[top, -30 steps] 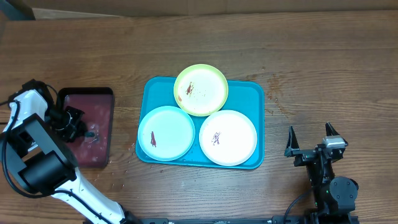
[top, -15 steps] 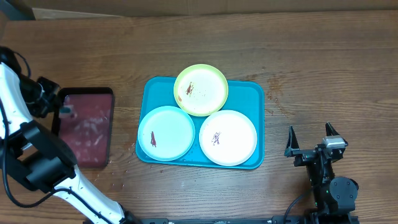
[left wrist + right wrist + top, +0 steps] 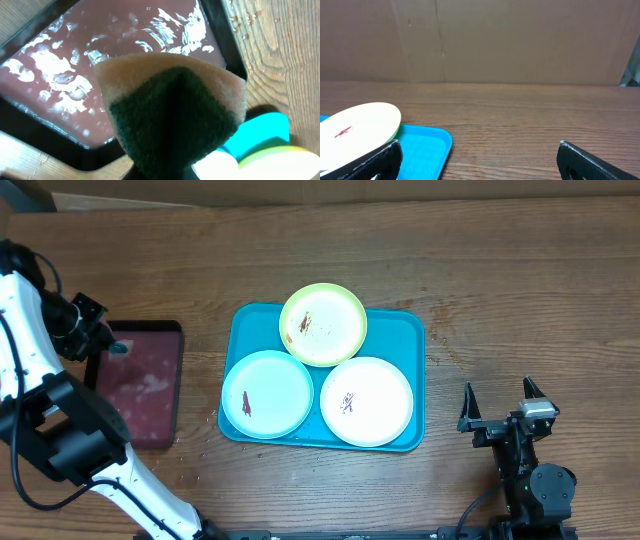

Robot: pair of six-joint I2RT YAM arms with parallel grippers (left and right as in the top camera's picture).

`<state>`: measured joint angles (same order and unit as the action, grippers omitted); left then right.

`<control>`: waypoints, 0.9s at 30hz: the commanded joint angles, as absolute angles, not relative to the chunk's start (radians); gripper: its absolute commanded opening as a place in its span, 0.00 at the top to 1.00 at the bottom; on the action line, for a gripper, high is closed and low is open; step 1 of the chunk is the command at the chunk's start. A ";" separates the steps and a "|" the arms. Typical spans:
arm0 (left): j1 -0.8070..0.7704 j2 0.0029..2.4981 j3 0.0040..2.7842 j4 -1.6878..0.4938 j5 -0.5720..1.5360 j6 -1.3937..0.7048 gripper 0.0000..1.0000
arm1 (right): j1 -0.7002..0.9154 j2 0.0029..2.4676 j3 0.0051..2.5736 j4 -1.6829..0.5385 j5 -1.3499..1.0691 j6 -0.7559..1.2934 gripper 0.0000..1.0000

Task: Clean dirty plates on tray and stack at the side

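The left gripper (image 3: pixel 100 340) has its jaws clamped on a sponge (image 3: pixel 170 110) over the maroon tray (image 3: pixel 140 385), well left of the three plates (image 3: pixel 366 401) lying on the turquoise tray (image 3: pixel 405 330). The right gripper (image 3: pixel 498 396) is held above the tabletop to their right, jaws apart.

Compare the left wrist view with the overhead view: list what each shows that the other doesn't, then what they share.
Left wrist only: the sponge, its yellow foam and dark green pad close up. Overhead only: smears on all three plates, and the open right gripper. Both: the sudsy maroon tray, the turquoise tray, the edge of the lime-green plate.
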<state>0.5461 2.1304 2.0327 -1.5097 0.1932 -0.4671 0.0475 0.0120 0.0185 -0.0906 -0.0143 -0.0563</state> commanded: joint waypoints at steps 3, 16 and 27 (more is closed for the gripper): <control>0.505 2.124 1.880 -1.376 0.032 -0.448 0.96 | 0.044 0.003 0.008 -0.085 -0.004 -0.060 0.00; 0.497 2.122 1.748 -1.216 0.318 -0.121 0.96 | 0.044 0.003 0.008 -0.085 -0.004 -0.060 0.00; 0.497 2.122 1.724 -1.274 0.008 -0.187 0.96 | 0.044 0.003 0.008 -0.085 -0.004 -0.060 0.00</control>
